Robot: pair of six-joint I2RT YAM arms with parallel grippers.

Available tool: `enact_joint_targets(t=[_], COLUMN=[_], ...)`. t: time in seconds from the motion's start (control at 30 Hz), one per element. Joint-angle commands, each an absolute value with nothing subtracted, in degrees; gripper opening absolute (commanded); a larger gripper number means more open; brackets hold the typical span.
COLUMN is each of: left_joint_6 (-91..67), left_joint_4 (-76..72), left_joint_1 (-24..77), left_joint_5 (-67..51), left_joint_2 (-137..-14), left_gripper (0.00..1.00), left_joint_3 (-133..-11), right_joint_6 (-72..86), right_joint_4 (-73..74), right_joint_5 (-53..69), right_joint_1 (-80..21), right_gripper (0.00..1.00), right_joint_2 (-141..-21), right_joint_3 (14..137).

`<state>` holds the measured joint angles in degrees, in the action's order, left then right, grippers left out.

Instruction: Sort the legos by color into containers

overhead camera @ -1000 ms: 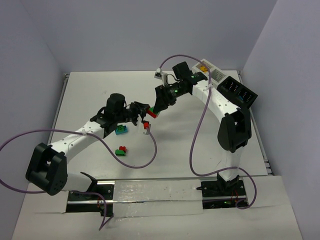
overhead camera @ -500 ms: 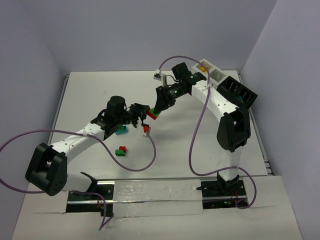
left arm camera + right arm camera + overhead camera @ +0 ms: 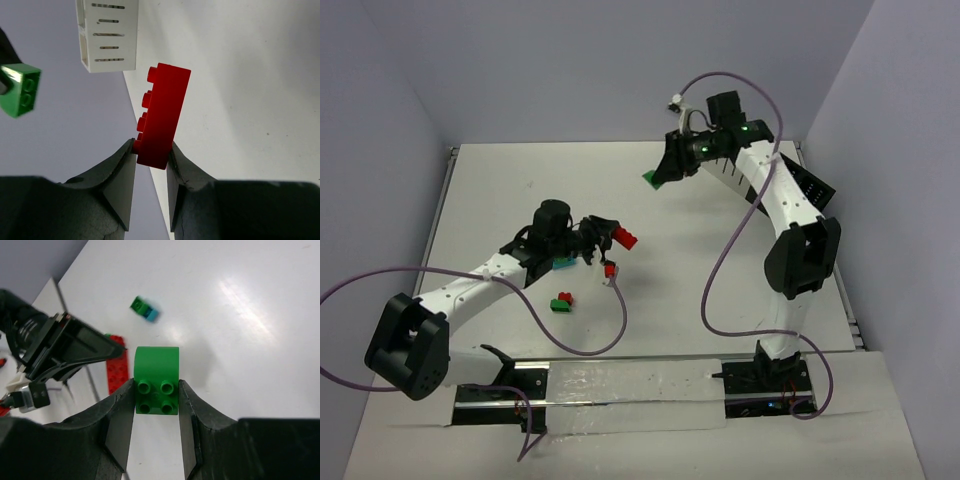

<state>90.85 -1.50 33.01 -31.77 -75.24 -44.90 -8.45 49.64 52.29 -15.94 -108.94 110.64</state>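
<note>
My left gripper [image 3: 617,236] is shut on a red lego [image 3: 627,237] and holds it above the table's middle; in the left wrist view the red lego [image 3: 164,117] sticks out from between the jaws [image 3: 151,148]. My right gripper [image 3: 660,175] is shut on a green lego [image 3: 649,178], raised toward the back; the studs of this green lego [image 3: 156,379] face the right wrist camera. It also shows in the left wrist view [image 3: 20,90]. A teal-and-green pair [image 3: 563,262] and a red-and-green pair [image 3: 561,301] lie on the table under the left arm.
A white slotted container [image 3: 107,35] shows in the left wrist view. A black container [image 3: 816,190] stands at the back right, mostly behind the right arm. Purple cables hang from both arms. The walls close in at the back and sides.
</note>
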Motion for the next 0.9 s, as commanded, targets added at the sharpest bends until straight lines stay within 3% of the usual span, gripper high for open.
enact_joint_targets(t=[0.0, 0.37, 0.6, 0.87], left_joint_6=[91.37, 73.16, 65.32, 55.76], left_joint_4=[-0.18, -6.69, -8.79, -9.03], left_joint_1=[33.60, 33.84, 33.84, 33.33], left_joint_5=[-34.21, -29.60, -27.60, -27.27], left_joint_2=[-74.29, -75.76, -78.92, -81.39], left_gripper=[0.00, 0.00, 0.00, 0.00], left_joint_3=[-45.22, -48.02, -51.05, -54.49], right_joint_6=[-8.81, -6.27, -0.36, 4.32], right_joint_4=[48.09, 34.81, 21.02, 15.12], right_joint_5=[49.89, 34.98, 23.75, 18.46], right_joint_1=[-10.95, 5.78, 8.46, 8.61], right_gripper=[0.00, 0.00, 0.00, 0.00], right_joint_2=[-106.12, -102.72, -104.67, -111.09], right_joint_3=[115.11, 111.76, 107.58, 108.72])
